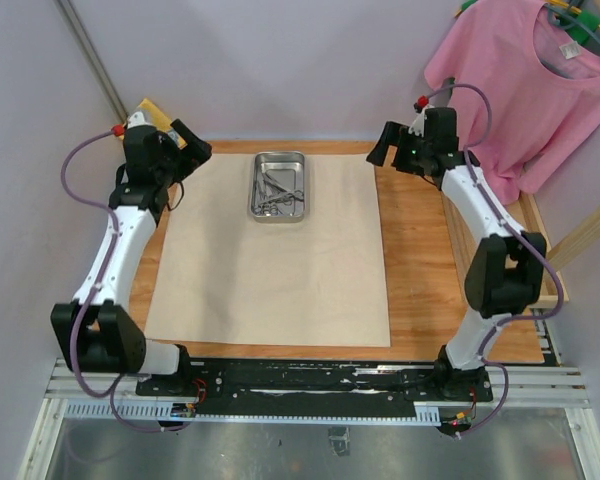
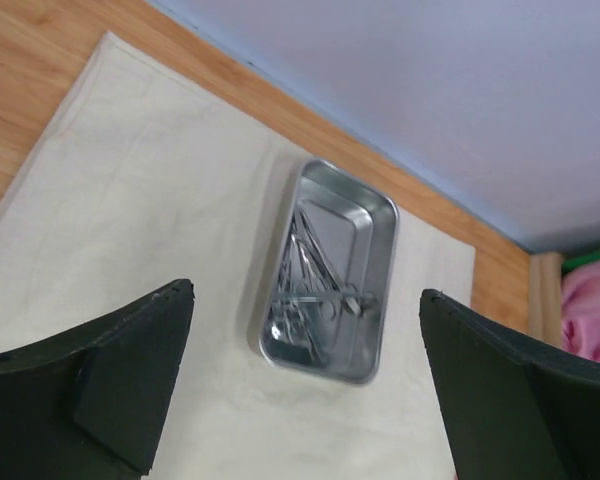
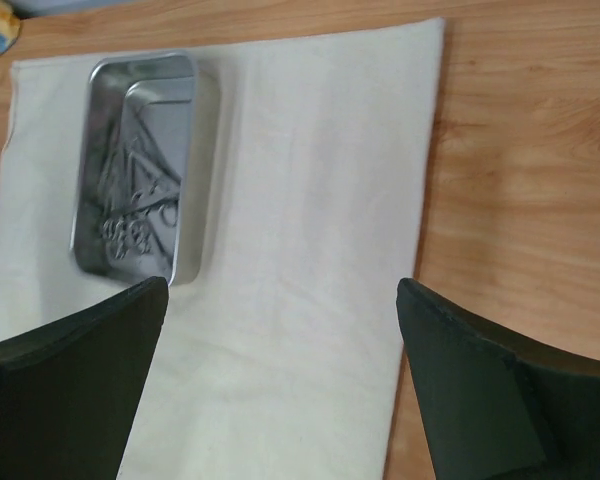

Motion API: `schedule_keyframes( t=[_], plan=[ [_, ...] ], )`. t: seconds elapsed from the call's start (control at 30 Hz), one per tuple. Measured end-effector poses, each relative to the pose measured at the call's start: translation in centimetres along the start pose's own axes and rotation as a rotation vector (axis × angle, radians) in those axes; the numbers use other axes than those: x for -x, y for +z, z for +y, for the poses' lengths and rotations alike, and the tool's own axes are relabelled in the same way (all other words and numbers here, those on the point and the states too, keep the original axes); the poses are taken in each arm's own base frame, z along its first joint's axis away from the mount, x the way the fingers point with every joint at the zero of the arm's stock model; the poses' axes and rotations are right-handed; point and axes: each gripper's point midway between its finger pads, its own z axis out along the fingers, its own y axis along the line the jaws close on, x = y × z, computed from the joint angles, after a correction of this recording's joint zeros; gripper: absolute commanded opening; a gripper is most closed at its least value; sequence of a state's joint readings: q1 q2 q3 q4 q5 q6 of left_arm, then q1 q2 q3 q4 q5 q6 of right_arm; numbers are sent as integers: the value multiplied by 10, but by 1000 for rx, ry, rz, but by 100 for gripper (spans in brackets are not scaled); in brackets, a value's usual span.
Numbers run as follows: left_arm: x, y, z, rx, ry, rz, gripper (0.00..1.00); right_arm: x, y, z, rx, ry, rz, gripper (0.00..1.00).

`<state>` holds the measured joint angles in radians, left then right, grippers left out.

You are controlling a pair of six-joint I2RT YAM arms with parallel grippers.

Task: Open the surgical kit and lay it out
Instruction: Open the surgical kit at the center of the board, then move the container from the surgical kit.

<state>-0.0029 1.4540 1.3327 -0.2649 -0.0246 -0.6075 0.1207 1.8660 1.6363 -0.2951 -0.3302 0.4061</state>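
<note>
Left claw (image 2: 305, 290) & right claw (image 3: 280, 285) both released; tray (image 1: 279, 186) lies btw them, long axis near-to-far, slightly nearer left.

The beige cloth wrap (image 1: 270, 270) lies spread flat, the steel tray (image 1: 252, 190) near its far edge holding jumbled steel instruments (image 1: 278, 192).
</note>
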Motion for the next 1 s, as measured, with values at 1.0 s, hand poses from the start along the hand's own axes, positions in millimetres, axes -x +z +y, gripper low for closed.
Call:
schedule_keyframes(
  t=[1.0],
  plan=[
    [-160, -118, 39, -141, 97, 224, 95, -159, 73, 130, -126, -447, 247, 60]
  ],
)
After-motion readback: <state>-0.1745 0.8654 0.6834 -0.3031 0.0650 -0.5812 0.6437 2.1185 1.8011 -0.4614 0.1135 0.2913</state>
